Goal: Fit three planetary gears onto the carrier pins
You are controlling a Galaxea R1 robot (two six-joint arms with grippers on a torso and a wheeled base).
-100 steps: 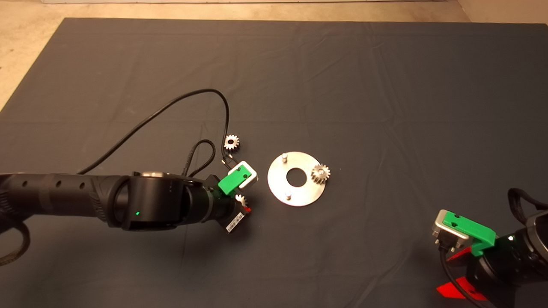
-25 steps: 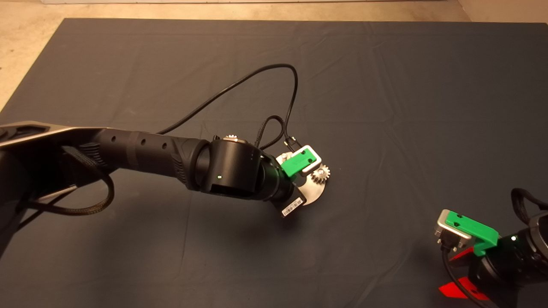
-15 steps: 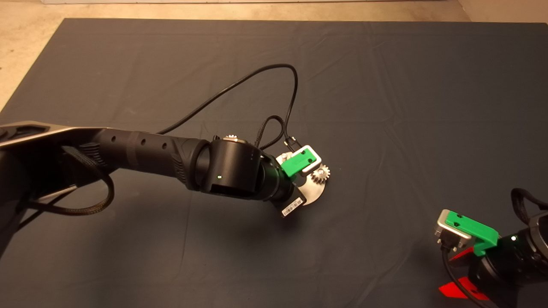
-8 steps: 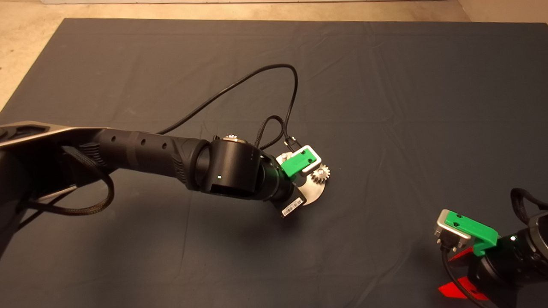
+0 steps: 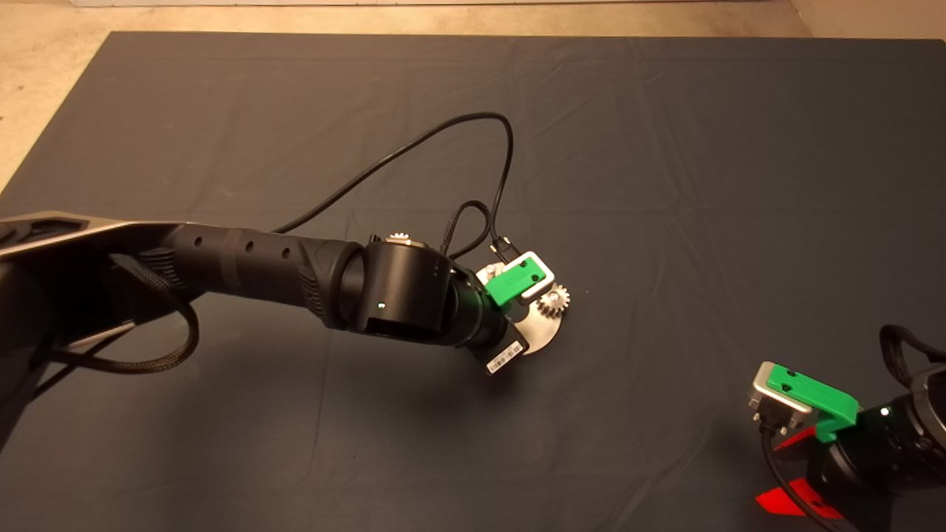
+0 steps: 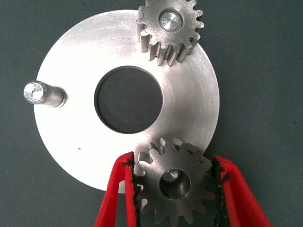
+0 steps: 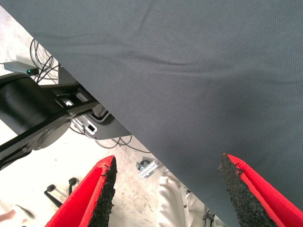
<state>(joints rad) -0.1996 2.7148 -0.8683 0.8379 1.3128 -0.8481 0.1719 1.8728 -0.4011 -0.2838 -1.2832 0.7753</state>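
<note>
Planetary gear (image 6: 174,184) pinched by left end effector (image 6: 173,189) over disc (image 6: 85,142) edge; right end effector (image 7: 165,198) spread, parked.

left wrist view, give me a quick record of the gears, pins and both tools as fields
seated gear: one gear fully on its pin, at the disc edge
held gear: second gear between the left tool fingers, over a pin that shows through its hole
bare pin: one pin empty
third gear: mostly hidden behind the left arm in the head view
right tool: right tool open, parked at the mat's lower right
</note>
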